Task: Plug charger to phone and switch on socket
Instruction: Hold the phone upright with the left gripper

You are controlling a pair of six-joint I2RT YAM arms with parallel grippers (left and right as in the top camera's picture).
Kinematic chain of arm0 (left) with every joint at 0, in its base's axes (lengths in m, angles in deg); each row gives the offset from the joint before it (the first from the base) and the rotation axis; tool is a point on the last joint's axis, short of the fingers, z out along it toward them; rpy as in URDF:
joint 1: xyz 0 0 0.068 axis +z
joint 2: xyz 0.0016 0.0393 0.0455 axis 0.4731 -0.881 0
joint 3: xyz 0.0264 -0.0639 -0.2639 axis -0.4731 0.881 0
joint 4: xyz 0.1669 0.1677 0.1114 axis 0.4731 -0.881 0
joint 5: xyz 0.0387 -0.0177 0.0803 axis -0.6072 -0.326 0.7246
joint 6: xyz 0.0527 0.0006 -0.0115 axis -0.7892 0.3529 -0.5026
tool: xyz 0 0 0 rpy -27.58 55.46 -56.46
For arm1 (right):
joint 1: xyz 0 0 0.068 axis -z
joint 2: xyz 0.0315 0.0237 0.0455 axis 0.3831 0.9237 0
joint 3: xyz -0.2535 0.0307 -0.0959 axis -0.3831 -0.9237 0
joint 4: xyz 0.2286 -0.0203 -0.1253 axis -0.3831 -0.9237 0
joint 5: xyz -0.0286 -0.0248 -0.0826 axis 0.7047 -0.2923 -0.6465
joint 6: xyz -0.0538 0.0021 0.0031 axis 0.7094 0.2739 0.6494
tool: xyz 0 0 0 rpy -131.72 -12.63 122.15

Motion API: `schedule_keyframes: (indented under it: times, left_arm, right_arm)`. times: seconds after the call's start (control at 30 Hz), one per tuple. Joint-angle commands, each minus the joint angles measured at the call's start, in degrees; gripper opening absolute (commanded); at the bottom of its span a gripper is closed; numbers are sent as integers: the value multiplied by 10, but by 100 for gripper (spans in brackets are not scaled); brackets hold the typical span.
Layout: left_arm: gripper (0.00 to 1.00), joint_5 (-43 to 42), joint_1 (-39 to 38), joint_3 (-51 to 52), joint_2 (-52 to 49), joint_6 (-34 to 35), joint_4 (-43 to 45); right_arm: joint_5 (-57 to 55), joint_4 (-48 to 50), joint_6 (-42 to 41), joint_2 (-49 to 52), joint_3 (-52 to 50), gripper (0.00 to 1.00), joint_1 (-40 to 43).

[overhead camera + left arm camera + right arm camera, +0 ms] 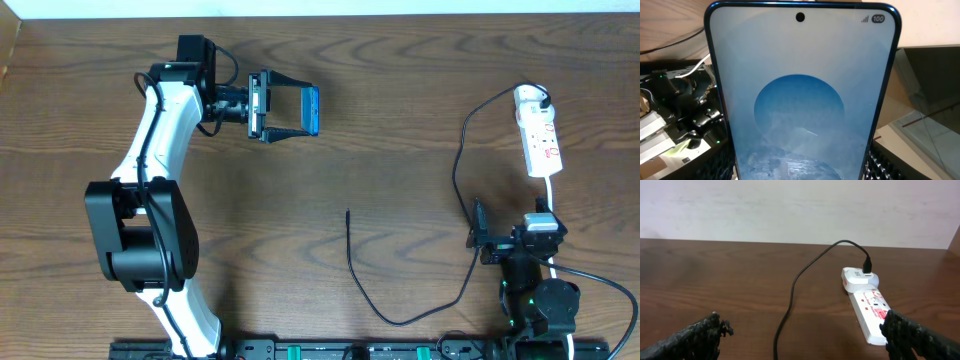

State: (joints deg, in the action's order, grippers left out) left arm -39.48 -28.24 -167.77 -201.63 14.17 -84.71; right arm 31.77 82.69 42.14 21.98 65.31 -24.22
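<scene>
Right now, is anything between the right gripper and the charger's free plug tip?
Nothing visible does. The plug tip lies on bare table left of the open right gripper, with only the charger's own cable looping between them. The phone sits in the left gripper, well clear.

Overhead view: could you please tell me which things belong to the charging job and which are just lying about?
Job: phone, held in the left gripper; charger; socket and its white cord; open right gripper.
Lying about: black rail at the front edge.
</scene>
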Motion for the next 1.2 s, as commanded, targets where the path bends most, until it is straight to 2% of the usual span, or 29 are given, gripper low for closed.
schedule_keyframes:
  times: [0.0,0.27,0.4,0.67,1.17]
  left_arm:
    - [7,-27,3,-1,16,-13,-1]
    - [7,104,2,-1,16,-14,3]
    - [7,158,-3,-1,16,-14,40]
    - [7,163,-15,-1,16,-14,162]
    - [7,163,-15,-1,16,9,239]
  right_arm:
    - [-6,-2,-4,-3,-2,99,-3]
    - [-6,-2,-4,-3,-2,99,-3]
    - [-6,-2,-4,-3,-2,99,-3]
    - [-6,-2,-4,-3,-2,99,-3]
    - [-6,-2,-4,-3,-1,99,-2]
